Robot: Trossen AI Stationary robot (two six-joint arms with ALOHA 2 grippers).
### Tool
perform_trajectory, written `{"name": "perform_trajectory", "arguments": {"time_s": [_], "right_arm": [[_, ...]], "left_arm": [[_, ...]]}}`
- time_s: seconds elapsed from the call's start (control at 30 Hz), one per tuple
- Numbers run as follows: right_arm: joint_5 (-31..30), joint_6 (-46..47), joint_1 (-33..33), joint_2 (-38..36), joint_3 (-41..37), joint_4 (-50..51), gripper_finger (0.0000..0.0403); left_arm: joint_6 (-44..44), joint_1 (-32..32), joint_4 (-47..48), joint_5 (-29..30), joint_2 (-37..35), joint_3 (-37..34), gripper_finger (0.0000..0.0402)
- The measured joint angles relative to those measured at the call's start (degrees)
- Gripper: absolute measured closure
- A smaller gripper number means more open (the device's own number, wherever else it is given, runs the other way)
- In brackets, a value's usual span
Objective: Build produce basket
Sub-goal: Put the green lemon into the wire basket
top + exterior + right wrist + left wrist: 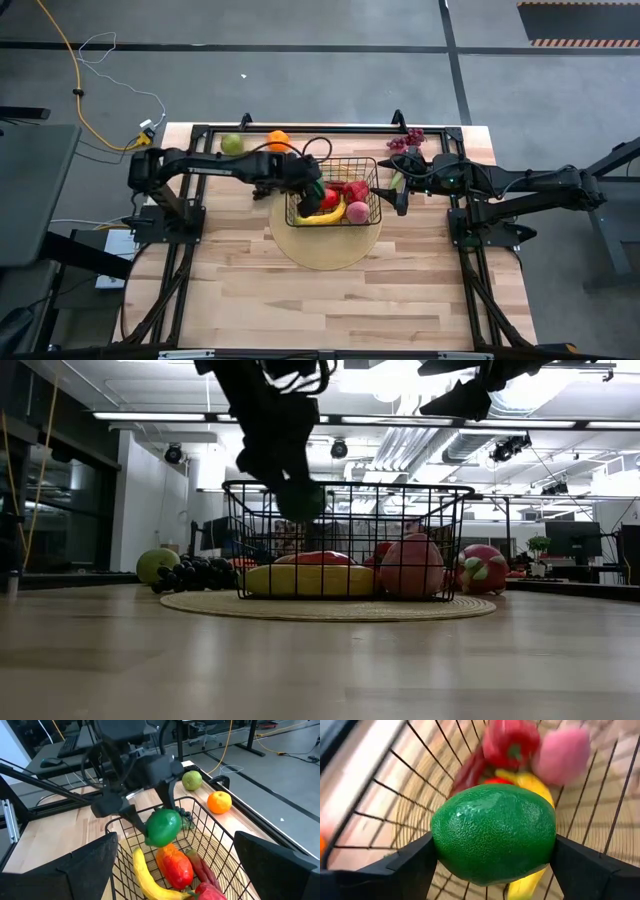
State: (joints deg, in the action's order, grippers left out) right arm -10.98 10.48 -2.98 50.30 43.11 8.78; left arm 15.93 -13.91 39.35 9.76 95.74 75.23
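Basket (pixel 335 190) sits mid-desk on a pale round disc (pixel 325 250), no readable labels anywhere. Left tool (pixel 159 822) is clamped on a green ball (pixel 493 832) over the basket's left end. Right tool (pixel 402 203) hangs spread open just beside the right end. The right wrist view shows a banana (pixel 150 880) and mango (pixel 175 865) clearly under it.

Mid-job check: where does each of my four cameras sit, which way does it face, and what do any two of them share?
High: overhead, straight down; both arms, basket central.
Low: table height, level across; left hand holds the green ball above the basket.
Left wrist: down into the basket; own fingers clamp the ball.
Right wrist: across the basket toward the left arm; right hand open, empty.
Shared: ball, banana and basket in both wrist views.
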Motion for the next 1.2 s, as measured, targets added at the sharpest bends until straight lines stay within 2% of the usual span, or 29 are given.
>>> {"name": "perform_trajectory", "arguments": {"time_s": [0.2, 0.3, 0.97, 1.2], "right_arm": [[0.0, 0.0, 0.0, 0.0, 0.0, 0.1, 0.0015], [0.0, 0.0, 0.0, 0.0, 0.0, 0.1, 0.0015], [0.0, 0.0, 0.0, 0.0, 0.0, 0.2, 0.0015], [0.0, 0.0, 0.0, 0.0, 0.0, 0.2, 0.0015]], "left_arm": [[-7.3, 0.3, 3.8, -5.4, 0.6, 0.5, 0.0076], [-10.6, 0.6, 3.8, -4.6, 0.6, 0.5, 0.0076], [-11.8, 0.4, 4.0, -5.7, 1.5, 0.6, 0.0074], [-11.7, 0.3, 4.4, -8.6, 3.3, 0.5, 0.0031]]}}
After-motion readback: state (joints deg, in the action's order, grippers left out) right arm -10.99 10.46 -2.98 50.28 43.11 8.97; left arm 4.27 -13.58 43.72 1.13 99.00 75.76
